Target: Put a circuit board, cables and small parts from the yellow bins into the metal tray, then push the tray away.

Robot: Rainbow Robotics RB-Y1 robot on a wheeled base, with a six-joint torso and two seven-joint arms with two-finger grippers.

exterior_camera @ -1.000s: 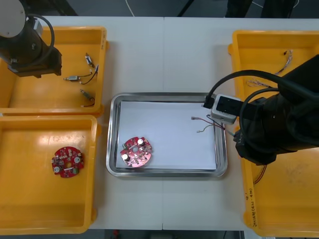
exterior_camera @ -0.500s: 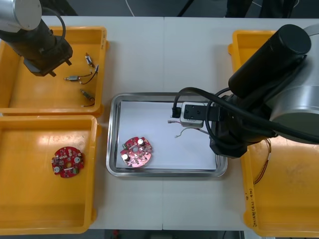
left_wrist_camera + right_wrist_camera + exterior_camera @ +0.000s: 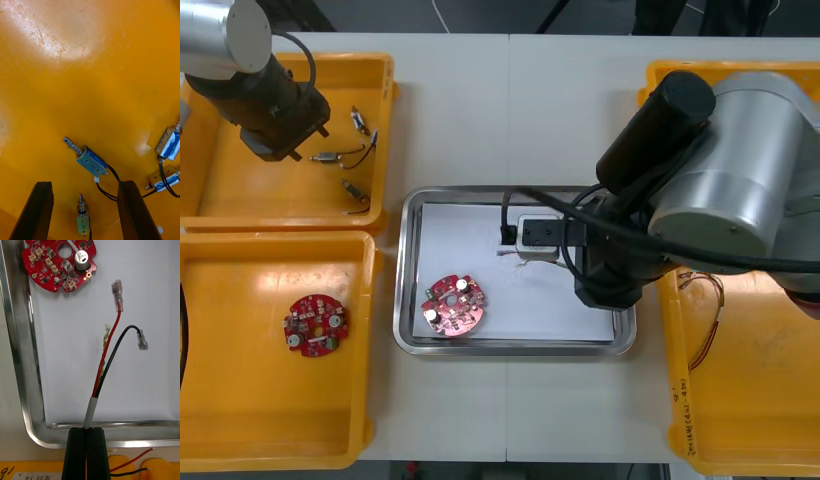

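My right gripper (image 3: pixel 506 233) hangs over the white inside of the metal tray (image 3: pixel 408 270), shut on a red and black cable (image 3: pixel 108 352). The cable's two clear-capped ends (image 3: pixel 117 296) reach toward the round red circuit board (image 3: pixel 60 260) lying in the tray (image 3: pixel 20 352). That board (image 3: pixel 453 305) sits near the tray's front left corner. My left gripper (image 3: pixel 84 184) is open over the far left yellow bin (image 3: pixel 240 190). A blue-bodied small metal part (image 3: pixel 89 162) lies just beyond its fingertips, and another one (image 3: pixel 83 221) lies between its fingers (image 3: pixel 37 210).
Two more small metal parts (image 3: pixel 169 144) lie beside the right finger. A second circuit board (image 3: pixel 315 325) lies in the near left bin. The right bins (image 3: pixel 740 400) hold more cables (image 3: pixel 705 320); my right arm covers much of them.
My right arm has swung left from the right bins across the tray, carrying the cable toward its middle. My left arm has shifted right and a little nearer, toward the small parts.
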